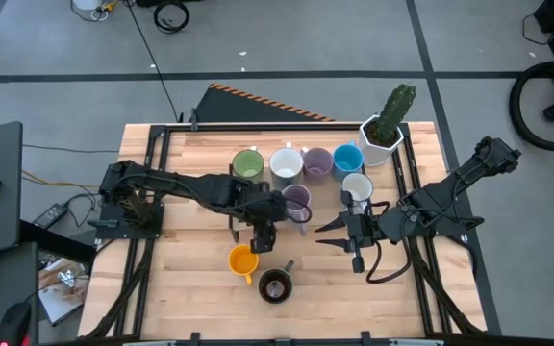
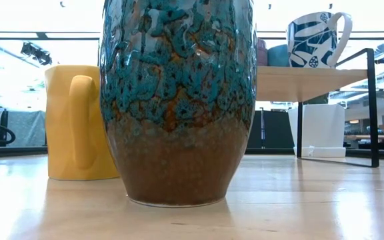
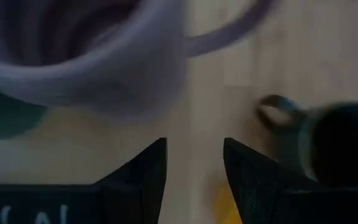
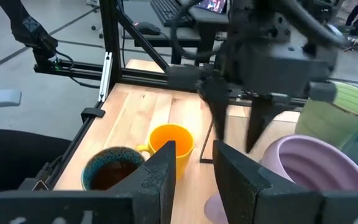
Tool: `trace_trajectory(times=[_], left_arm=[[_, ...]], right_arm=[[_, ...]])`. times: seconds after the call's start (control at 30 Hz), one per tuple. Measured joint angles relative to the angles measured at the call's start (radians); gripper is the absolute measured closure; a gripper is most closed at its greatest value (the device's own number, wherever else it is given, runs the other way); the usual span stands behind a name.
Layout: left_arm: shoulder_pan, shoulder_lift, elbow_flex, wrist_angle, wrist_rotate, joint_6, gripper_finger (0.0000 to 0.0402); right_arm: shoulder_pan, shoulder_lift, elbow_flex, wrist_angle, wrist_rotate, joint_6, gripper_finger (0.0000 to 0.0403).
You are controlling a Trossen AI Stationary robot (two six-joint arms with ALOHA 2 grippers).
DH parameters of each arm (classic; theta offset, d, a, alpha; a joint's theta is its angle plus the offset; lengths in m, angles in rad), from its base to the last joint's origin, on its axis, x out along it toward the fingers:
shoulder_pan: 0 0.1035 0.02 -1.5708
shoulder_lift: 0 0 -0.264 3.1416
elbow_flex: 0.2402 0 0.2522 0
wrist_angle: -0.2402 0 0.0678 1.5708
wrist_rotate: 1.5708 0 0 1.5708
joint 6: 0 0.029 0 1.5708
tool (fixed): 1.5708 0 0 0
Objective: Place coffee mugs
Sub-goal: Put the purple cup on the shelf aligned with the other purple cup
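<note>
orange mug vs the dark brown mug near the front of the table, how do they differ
The plain orange ceramic mug is smooth and one colour; the dark brown glazed mug has mottled teal over brown. The orange mug sits nearer the left gripper; the brown one nearer the table's front edge. Both stand upright, apart from the back row.

That dark brown mug (image 2: 177, 100) has a glossy, bumpy teal-over-brown glaze, while the orange mug (image 2: 79, 123) looks smooth and satiny. Table (image 1: 200, 288) is pale planked wood with a light sheen.
</note>
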Motion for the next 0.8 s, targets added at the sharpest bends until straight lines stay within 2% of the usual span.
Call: trace_trajectory(times=[0.1,0.8], left_arm=[[0.008,0.014,-0.001,-0.012,-0.059,-0.011,0.0238],[0.025,0.076,0.001,0.224,-0.083,0.05,0.0238]], right_arm=[[0.0,0.0,0.0,0.002,0.0,0.0,0.0291],[0.0,0.0,0.0,-0.001,0.0,0.0,0.0291]])
